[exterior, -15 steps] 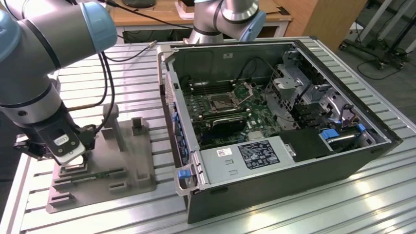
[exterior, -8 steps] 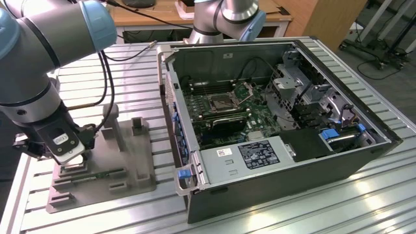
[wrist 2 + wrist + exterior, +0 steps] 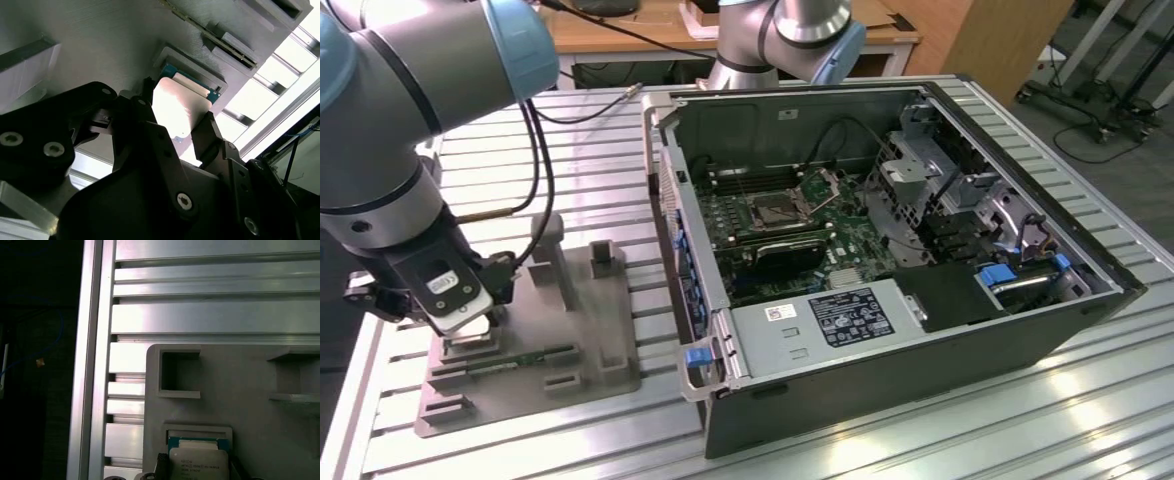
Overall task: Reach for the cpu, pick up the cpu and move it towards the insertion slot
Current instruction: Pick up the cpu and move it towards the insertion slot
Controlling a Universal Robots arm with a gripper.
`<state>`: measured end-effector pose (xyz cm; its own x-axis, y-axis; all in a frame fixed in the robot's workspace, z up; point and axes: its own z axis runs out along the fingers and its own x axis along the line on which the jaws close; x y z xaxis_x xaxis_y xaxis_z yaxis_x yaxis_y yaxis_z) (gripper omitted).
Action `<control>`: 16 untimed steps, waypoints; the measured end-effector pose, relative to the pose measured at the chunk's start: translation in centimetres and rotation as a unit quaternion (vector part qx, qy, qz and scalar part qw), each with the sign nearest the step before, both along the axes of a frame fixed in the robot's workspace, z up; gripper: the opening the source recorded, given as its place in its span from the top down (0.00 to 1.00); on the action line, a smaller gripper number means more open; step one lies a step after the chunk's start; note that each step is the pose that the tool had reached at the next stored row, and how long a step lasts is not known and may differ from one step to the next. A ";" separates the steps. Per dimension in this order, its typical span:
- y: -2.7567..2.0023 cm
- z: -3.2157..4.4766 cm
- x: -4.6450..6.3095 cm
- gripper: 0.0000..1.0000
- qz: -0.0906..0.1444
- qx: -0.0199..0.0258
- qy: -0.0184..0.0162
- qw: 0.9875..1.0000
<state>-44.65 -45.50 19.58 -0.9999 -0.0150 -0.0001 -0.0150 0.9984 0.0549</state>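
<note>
The cpu (image 3: 181,106) lay in the square recess at the edge of the grey fixture plate (image 3: 245,410), its pale metal top facing up and a rim of green board showing along one side in both wrist views. The gripper (image 3: 176,109) was down over it, and its dark fingers (image 3: 208,136) stood against two opposite edges of the chip, closed in to its width with the cpu (image 3: 199,466) between them. In the exterior view the gripper (image 3: 467,322) sat low over the left edge of the fixture plate (image 3: 594,330), just beside a long green memory strip (image 3: 520,357). The plate rested on the ribbed metal worktop (image 3: 947,430). Well apart, toward the exterior view's right, the open computer case (image 3: 761,410) held the green motherboard (image 3: 847,250), with the insertion slot (image 3: 777,210) near its middle
</note>
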 end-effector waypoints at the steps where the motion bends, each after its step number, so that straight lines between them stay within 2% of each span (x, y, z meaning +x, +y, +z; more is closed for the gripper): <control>1: 0.00 0.06 0.0 0.45 0.000 0.000 0.000 1.000; 16: 0.00 0.72 0.0 0.45 0.000 0.000 0.000 1.000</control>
<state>-44.65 -45.50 20.30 -0.9999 -0.0150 0.0000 -0.0150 0.9984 0.0548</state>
